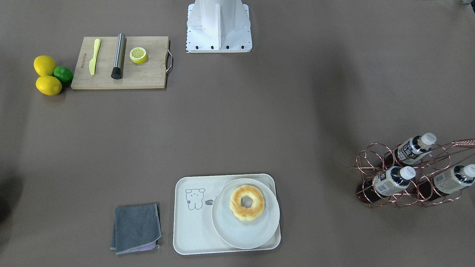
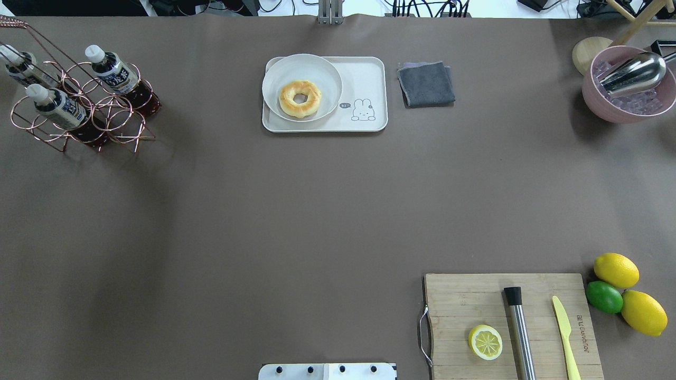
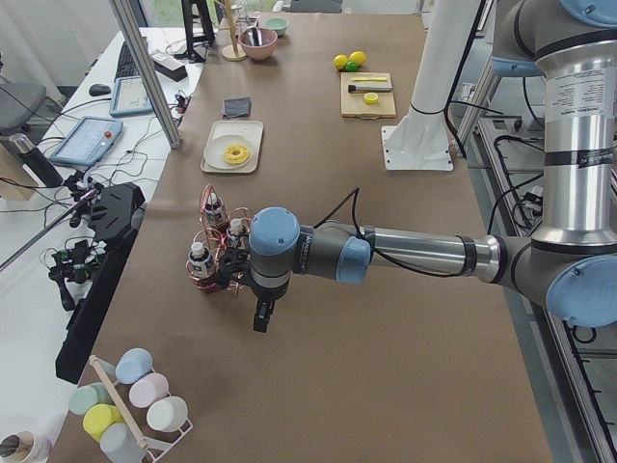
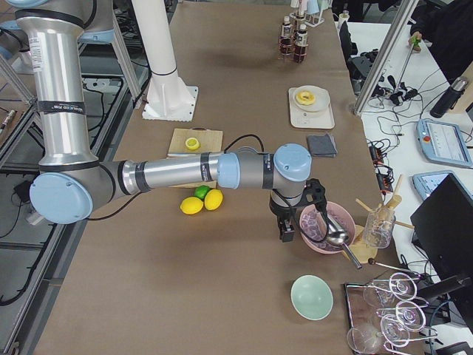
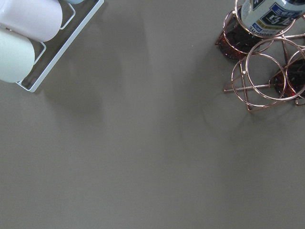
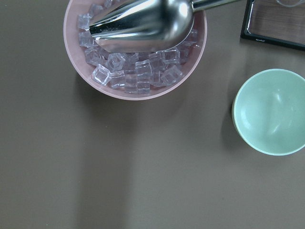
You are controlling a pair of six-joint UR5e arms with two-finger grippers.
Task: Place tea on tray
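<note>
Three tea bottles stand side by side in a copper wire rack (image 1: 408,187). They also show in the overhead view (image 2: 112,71) and one in the left wrist view (image 5: 267,12). The cream tray (image 1: 193,230) (image 2: 369,74) holds a round plate with a donut (image 1: 246,203). My left gripper (image 3: 260,318) hangs just beside the rack; I cannot tell if it is open. My right gripper (image 4: 287,231) hovers beside a pink ice bowl; I cannot tell its state.
A grey cloth (image 1: 136,228) lies beside the tray. A cutting board (image 2: 465,295) carries a lemon half, steel muddler and yellow knife, with lemons and a lime (image 2: 604,296) beside it. The pink ice bowl (image 6: 76,57) holds a scoop; a green bowl (image 6: 271,112) and cups (image 5: 24,33) stand nearby.
</note>
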